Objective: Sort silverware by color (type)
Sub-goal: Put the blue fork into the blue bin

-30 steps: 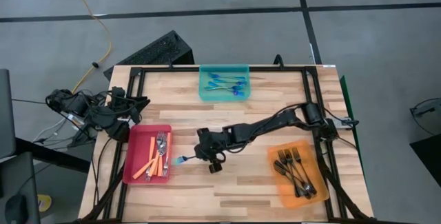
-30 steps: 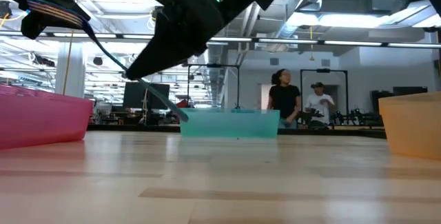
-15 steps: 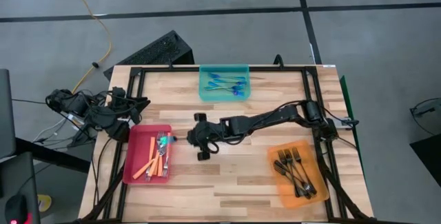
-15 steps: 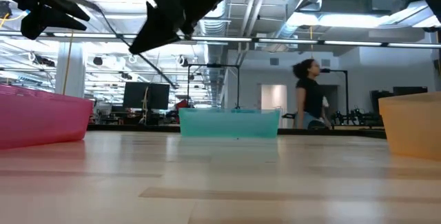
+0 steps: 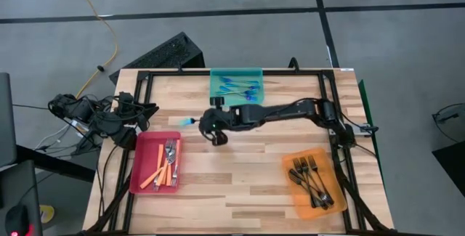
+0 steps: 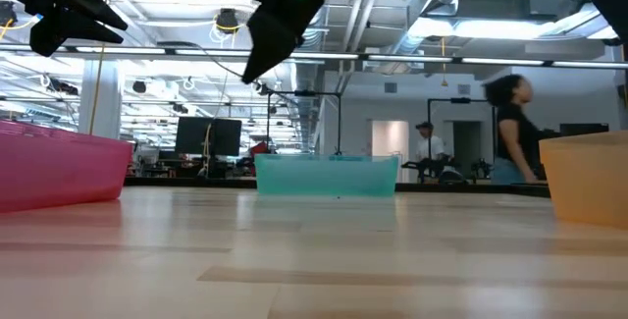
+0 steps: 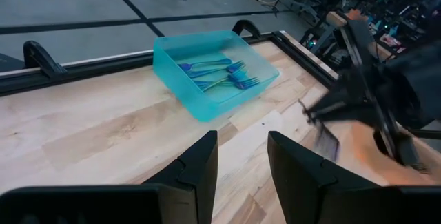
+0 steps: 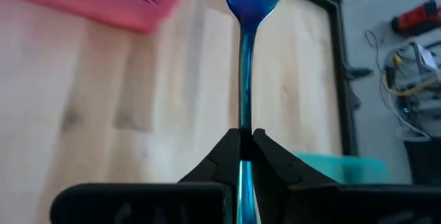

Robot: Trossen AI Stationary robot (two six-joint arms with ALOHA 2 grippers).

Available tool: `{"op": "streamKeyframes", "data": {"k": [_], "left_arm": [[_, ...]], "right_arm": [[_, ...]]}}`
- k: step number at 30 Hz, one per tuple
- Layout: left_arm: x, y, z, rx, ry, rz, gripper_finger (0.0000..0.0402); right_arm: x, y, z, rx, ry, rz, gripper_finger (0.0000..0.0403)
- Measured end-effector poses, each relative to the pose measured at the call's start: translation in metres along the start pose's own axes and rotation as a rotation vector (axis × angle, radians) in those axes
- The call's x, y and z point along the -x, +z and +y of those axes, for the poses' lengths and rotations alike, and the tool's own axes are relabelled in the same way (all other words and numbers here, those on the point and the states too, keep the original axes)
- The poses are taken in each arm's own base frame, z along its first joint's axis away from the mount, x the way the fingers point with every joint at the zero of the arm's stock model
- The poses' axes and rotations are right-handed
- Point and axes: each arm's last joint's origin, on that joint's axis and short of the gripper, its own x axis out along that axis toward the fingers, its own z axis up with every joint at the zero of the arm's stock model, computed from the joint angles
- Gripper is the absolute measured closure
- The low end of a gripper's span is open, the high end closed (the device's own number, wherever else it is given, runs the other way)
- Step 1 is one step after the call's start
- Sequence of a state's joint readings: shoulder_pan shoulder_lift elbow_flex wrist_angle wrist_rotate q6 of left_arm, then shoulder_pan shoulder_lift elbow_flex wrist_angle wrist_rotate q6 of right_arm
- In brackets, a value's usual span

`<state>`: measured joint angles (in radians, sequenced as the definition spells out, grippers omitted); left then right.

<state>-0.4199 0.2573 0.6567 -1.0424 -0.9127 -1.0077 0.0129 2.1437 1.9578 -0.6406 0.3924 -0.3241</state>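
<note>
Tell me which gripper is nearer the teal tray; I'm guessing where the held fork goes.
Right. The right gripper, shut on a blue fork, hovers just off the teal tray. The left gripper waits open at the table's left edge, farther away.

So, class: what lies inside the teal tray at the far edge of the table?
The teal tray holds several blue forks lying flat, with tray floor bare around them. In the low view its wall hides them. One more blue fork is outside it, clamped in the right gripper.
</note>
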Motion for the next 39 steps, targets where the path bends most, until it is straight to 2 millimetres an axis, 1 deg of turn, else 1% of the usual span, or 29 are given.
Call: {"op": "streamKeyframes", "data": {"k": [4,11,21,28,34,39], "left_arm": [[0.000,0.000,0.000,-0.001,0.001,0.000,0.0289],[0.000,-0.001,0.002,-0.016,0.011,0.007,0.0289],[0.000,-0.001,0.002,-0.018,0.012,0.008,0.0289],[0.000,-0.002,0.003,-0.029,0.019,0.011,0.0289],[0.000,-0.002,0.004,-0.036,0.028,0.014,0.0289],[0.000,-0.002,0.004,-0.036,0.031,0.009,0.0289]], "right_arm": [[0.004,-0.003,-0.025,-0.015,-0.014,0.054,0.0353],[0.005,-0.012,-0.065,-0.053,-0.049,0.112,0.0353],[-0.009,-0.050,-0.115,-0.104,-0.075,0.268,0.0353],[-0.015,-0.073,-0.144,-0.174,-0.029,0.317,0.0353],[-0.020,-0.089,-0.164,-0.234,0.032,0.313,0.0353],[-0.022,-0.101,-0.179,-0.290,0.121,0.279,0.0353]]}}
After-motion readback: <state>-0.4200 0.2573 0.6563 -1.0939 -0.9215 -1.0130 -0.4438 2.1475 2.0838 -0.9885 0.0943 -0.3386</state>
